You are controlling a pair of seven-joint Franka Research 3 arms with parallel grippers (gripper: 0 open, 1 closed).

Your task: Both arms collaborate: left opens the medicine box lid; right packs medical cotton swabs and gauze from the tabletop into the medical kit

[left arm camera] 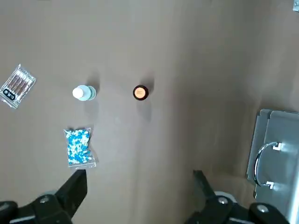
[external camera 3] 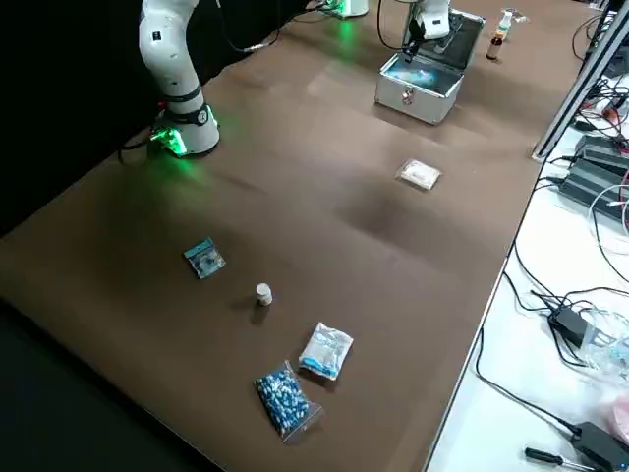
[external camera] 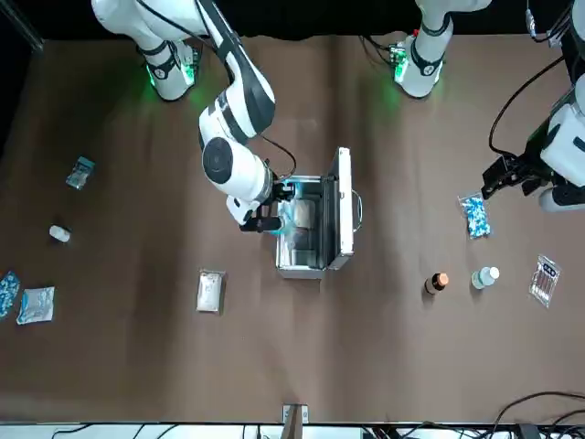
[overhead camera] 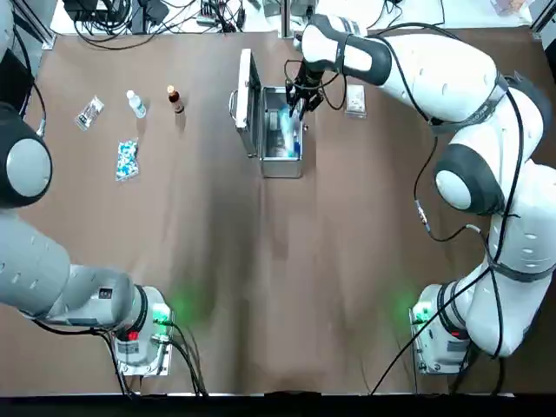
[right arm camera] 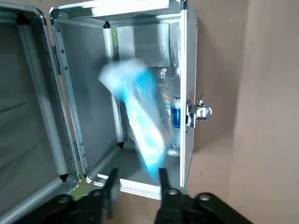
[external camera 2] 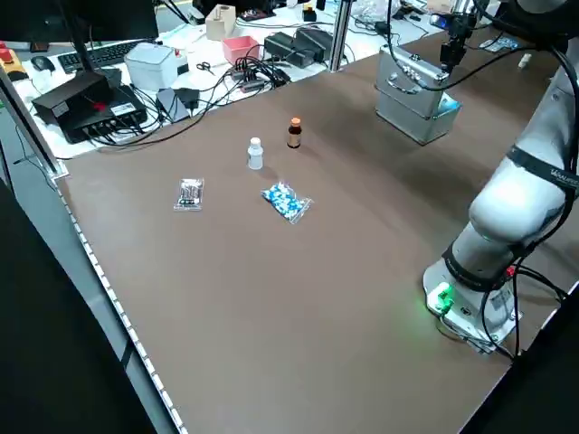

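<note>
The medical kit (overhead camera: 281,168) stands at the far middle of the table with the medicine box lid (overhead camera: 249,100) swung up on its left side. My right gripper (overhead camera: 300,98) hovers over the kit's far end. In the right wrist view its fingers (right arm camera: 163,179) stand apart, so my right gripper (right arm camera: 136,184) is open, and the blue medical cotton swabs packet (right arm camera: 142,116) shows blurred just beyond them, inside the case. The gauze (overhead camera: 354,100) lies flat on the table right of the kit. My left gripper (external camera: 507,176) hangs open, high above the table's left part, away from the lid (left arm camera: 275,154).
Left of the kit stand a brown bottle (overhead camera: 175,98) and a white bottle (overhead camera: 135,103), with a blue capsule bag (overhead camera: 127,160) and a small clear packet (overhead camera: 89,112). Far right lie more packets (external camera: 37,305) and a small white bottle (external camera: 58,233).
</note>
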